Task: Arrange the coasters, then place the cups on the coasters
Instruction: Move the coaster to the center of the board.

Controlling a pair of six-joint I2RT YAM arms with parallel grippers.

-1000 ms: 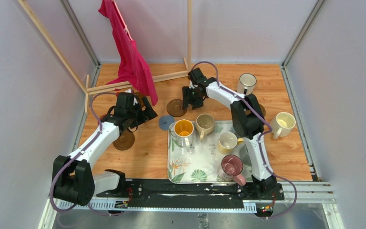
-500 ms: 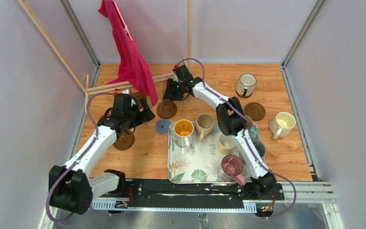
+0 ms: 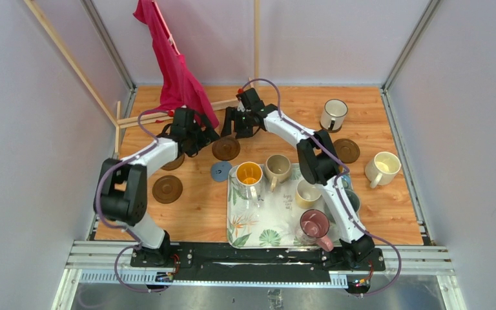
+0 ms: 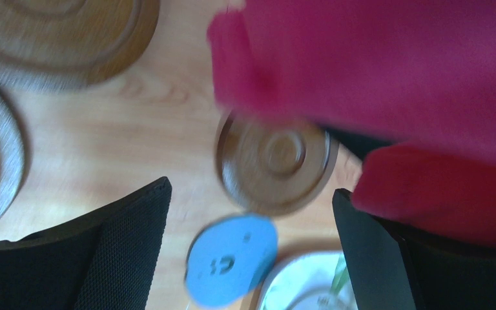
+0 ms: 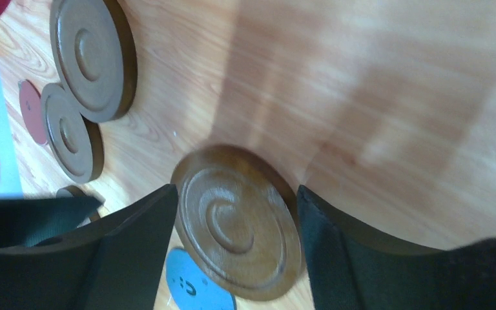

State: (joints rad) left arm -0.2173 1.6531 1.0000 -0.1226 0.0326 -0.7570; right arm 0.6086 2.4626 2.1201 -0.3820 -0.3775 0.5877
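Right wrist: right claw (image 5: 236, 190) part-open, empty, brown coaster (image 5: 236, 223) flat in its gap; left claw (image 4: 250, 189) wide, empty.

My gripper (image 4: 250, 194) gapes wide above the tabletop (image 4: 148, 123). Between my fingers lie a brown coaster (image 4: 276, 161) and a blue coaster (image 4: 232, 258). Red cloth (image 4: 394, 71) covers the brown one's upper edge.

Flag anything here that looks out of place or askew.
The red cloth stands out: it hangs down to the far left of the table, right where the arms are working. In the left wrist view it hides the upper edge of a brown coaster. Wooden sticks lie askew beside it.
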